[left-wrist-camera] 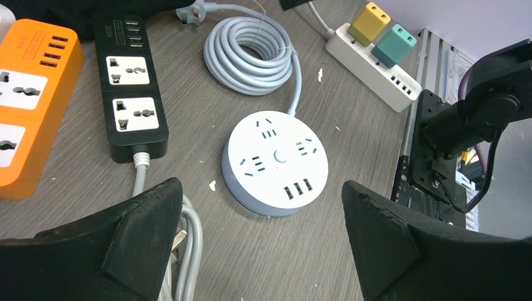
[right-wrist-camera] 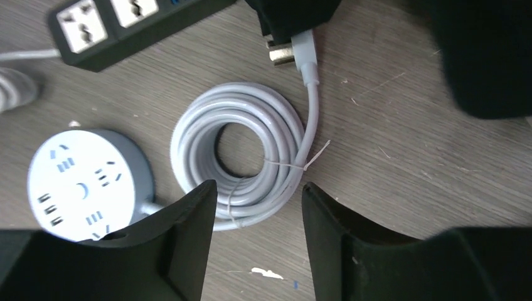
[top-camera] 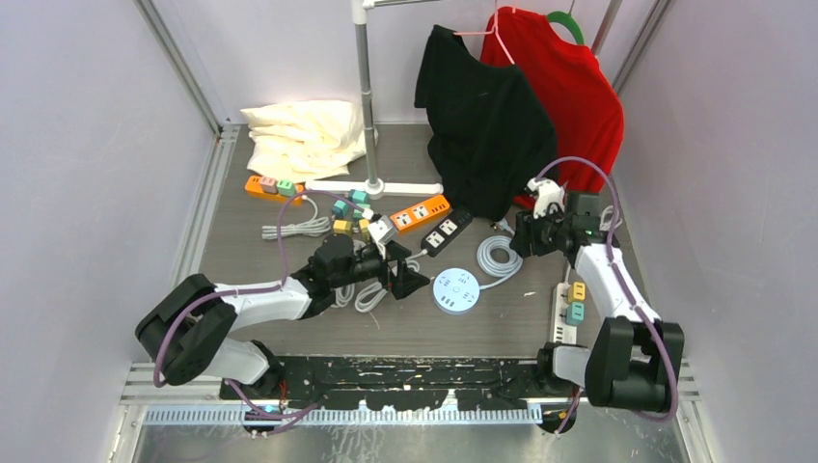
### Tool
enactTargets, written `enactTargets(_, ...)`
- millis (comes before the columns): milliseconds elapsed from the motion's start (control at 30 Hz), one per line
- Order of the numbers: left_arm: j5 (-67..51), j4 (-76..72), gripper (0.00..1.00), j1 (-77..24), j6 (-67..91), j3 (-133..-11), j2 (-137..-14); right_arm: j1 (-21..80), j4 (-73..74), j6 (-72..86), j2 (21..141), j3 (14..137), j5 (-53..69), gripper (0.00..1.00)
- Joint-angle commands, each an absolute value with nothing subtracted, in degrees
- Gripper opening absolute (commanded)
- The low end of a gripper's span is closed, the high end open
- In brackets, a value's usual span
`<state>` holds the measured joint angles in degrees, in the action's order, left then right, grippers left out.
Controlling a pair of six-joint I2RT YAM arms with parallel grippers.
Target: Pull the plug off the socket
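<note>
Judged from how things lie, the pull has not begun: neither claw holds anything, and every plug that shows seated sits in its socket. There is no bin or tray here; the only holders are the power strips. Nearest, by the right arm's base, the white strip (left-wrist-camera: pixel 401 88) carries a yellow plug (left-wrist-camera: pixel 369 21) and a teal plug (left-wrist-camera: pixel 396 44) side by side. These are the likeliest targets, though the task does not say which. At about 9 o'clock from that strip lies the round socket (left-wrist-camera: pixel 276 160), all its outlets bare. The left claw (left-wrist-camera: pixel 260 188) hangs just to the left of it, spread wide and empty. At 1 o'clock from the round socket rests the coiled cable (right-wrist-camera: pixel 194 125), its own plug end (right-wrist-camera: pixel 285 51) loose on the table. The right claw (right-wrist-camera: pixel 258 188) is above the coil, released, with nothing between its fingers. At 12 o'clock lies the black strip (left-wrist-camera: pixel 128 88) and just beyond it an orange strip (left-wrist-camera: pixel 31 106); the outlets in view are unfilled. Farthest, at 10 o'clock, a second orange strip (top-camera: pixel 253 187) appears to bear small pink and green blocks, too small to tell whether they are seated. What is left is everything: reach, grip, pull.
</note>
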<state>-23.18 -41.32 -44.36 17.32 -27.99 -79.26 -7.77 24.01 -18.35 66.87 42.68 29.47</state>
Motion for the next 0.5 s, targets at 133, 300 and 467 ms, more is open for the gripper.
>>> enactTargets(133,-22.87,-46.12,0.96,-44.33,16.14,-28.34,-79.33,-2.22,20.88,-20.36,75.67,44.73,18.71,0.57)
enactTargets(300,-22.96,-46.12,0.96,-44.35,16.17,-28.43,-79.58,-0.5,21.63,-21.1,79.74,45.75,13.82,0.59)
enactTargets(467,-23.1,-46.11,0.96,-44.36,16.17,-28.59,-79.82,0.03,21.66,-20.45,82.97,46.67,11.82,0.59)
